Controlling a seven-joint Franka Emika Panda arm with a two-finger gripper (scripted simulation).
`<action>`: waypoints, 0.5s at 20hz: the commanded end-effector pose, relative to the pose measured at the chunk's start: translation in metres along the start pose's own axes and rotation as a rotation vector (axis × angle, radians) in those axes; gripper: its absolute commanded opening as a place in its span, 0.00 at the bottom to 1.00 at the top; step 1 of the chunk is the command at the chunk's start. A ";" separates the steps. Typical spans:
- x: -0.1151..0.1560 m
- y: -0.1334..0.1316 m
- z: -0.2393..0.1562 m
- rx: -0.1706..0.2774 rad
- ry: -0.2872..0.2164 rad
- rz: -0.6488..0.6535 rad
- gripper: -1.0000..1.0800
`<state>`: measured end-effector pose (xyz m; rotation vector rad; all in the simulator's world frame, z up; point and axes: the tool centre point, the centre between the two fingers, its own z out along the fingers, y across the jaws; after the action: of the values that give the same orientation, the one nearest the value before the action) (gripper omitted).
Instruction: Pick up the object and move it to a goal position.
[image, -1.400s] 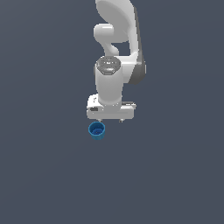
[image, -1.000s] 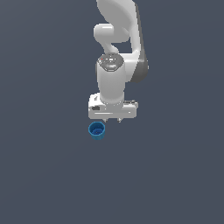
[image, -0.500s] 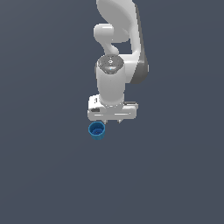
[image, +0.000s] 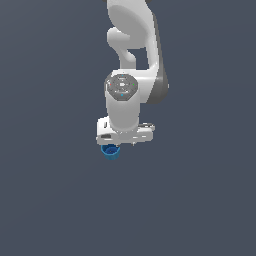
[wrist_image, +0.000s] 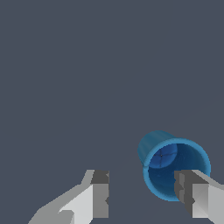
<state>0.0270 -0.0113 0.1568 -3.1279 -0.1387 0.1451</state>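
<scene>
The object, a small bright blue cup (image: 110, 151), stands on the grey floor with its mouth up, partly hidden under the white hand in the exterior view. My gripper (image: 123, 144) hangs just above it, a little toward the exterior view's right. In the wrist view I look down into the cup (wrist_image: 175, 168) and see its flat base inside. My gripper (wrist_image: 142, 186) is open and holds nothing. One fingertip (wrist_image: 186, 192) overlaps the cup's rim, while the other fingertip (wrist_image: 100, 192) is well apart from the cup, so most of the cup lies to one side of the gap.
A plain dark grey floor (image: 55, 200) surrounds the cup on every side. The white arm (image: 132, 55) rises from behind the hand toward the top of the exterior view. No goal marker shows.
The hand has come down toward the cup and now covers its upper edge in the exterior view. The cup has stayed where it was.
</scene>
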 end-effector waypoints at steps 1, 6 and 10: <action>0.005 0.006 0.003 -0.002 -0.030 -0.021 0.62; 0.015 0.019 0.011 -0.006 -0.098 -0.066 0.62; 0.021 0.029 0.017 -0.006 -0.153 -0.101 0.62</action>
<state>0.0468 -0.0345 0.1401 -3.1104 -0.2763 0.3498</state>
